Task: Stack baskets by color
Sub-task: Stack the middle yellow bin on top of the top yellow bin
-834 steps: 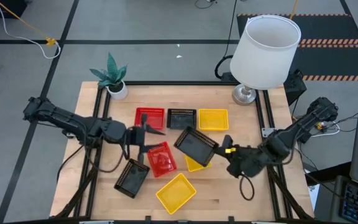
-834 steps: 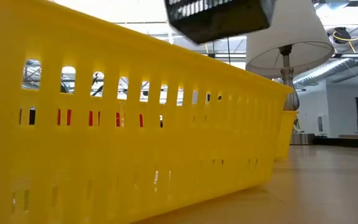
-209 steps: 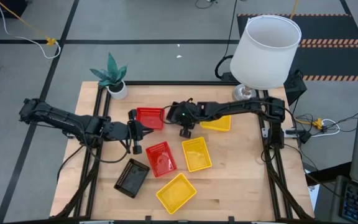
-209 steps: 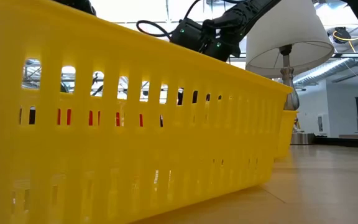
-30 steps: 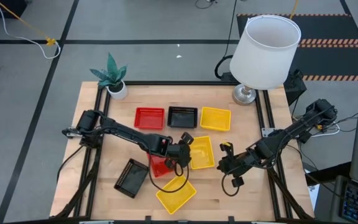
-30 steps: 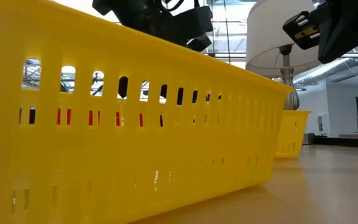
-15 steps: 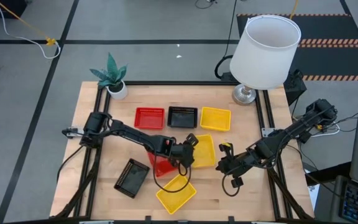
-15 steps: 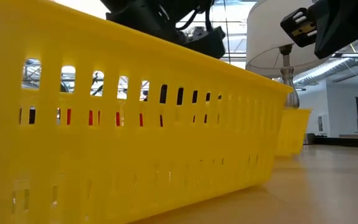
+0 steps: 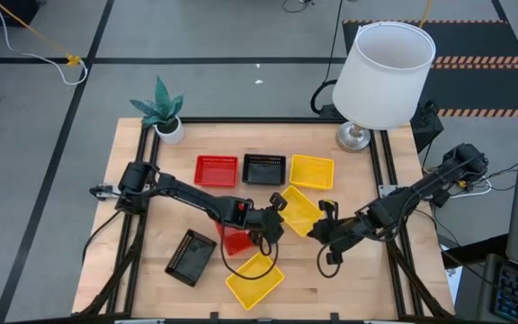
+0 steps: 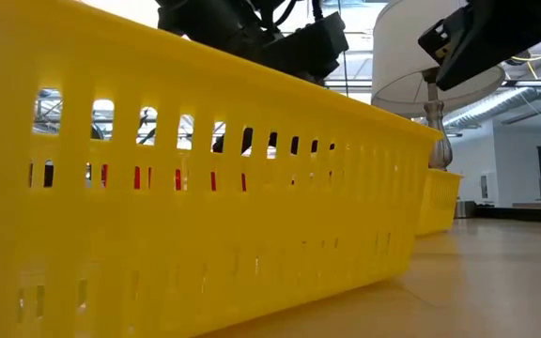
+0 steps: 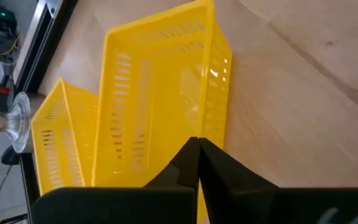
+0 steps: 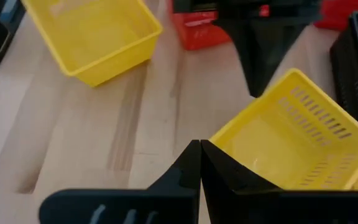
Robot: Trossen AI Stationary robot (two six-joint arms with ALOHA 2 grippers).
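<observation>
Your left gripper (image 9: 277,205) has its fingers pinched on the near rim of a yellow basket (image 9: 301,210) at the table's (image 9: 385,288) middle; the left wrist view shows the two dark fingers pressed flat together over that slotted plastic wall, with the basket tipped up off the pale wood. Your right gripper (image 9: 325,216) sits just beside the same basket's other edge, its fingers closed flat together with nothing between them. Along the back of the table three baskets stand in a row: a red basket (image 9: 215,170), a black basket (image 9: 263,168) and a second yellow basket (image 9: 310,171), all shallow rectangles with solid floors and slotted sides. A second red one (image 9: 233,239) lies partly hidden under your left arm. Nearer the front edge a third yellow basket (image 9: 254,278) lies at an angle, and its glossy slotted wall fills the low view. A second black basket (image 9: 191,256) lies left of it. A white lampshade (image 9: 384,75) on a metal base and a potted plant (image 9: 161,110) stand at the back corners.
</observation>
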